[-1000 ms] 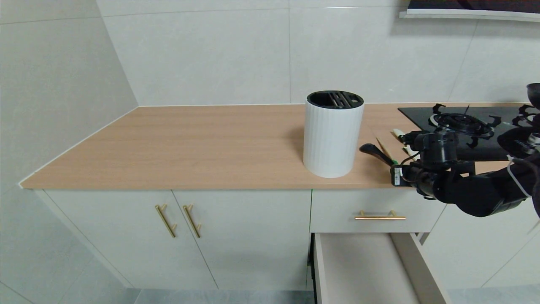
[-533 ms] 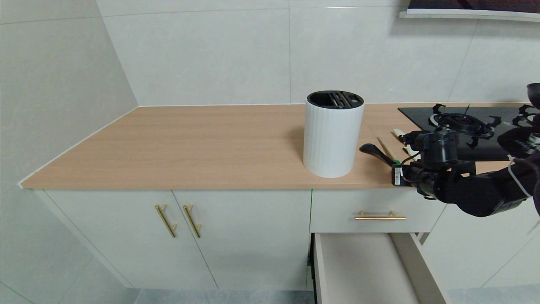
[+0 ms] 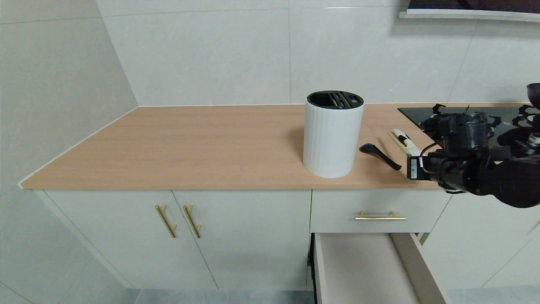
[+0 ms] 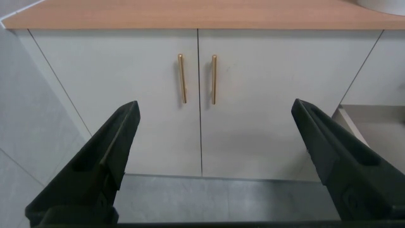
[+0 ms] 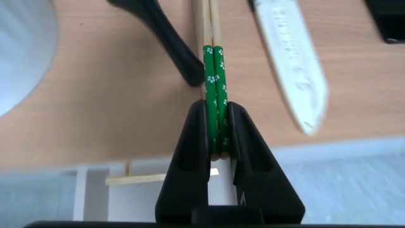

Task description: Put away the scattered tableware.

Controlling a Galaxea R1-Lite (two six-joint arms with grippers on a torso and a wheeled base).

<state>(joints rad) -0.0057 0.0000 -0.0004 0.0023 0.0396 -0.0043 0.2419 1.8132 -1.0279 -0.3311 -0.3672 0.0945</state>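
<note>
Grips the chopsticks (image 5: 214, 60) in the right gripper (image 5: 218, 107), fingers pinched tight on the green, flower-printed end; points the bare wooden shafts out over the countertop (image 3: 190, 147); cannot tell whether the shafts rest on the wood or hang just above it; finds the black spoon (image 3: 377, 153) lying on the countertop between the white holder (image 3: 333, 139) and the chopsticks, close beside the sticks; finds the white knife (image 3: 404, 140) on the other side of the sticks, toward the hob (image 3: 411, 114); shows the white holder upright on the countertop, slotted black top facing up; carries the left gripper (image 4: 215, 111) spread wide with nothing between its fingers, facing the cabinet doors (image 4: 253, 95) under the countertop; shows a drawer (image 3: 363, 266) pulled out below the right gripper
</note>
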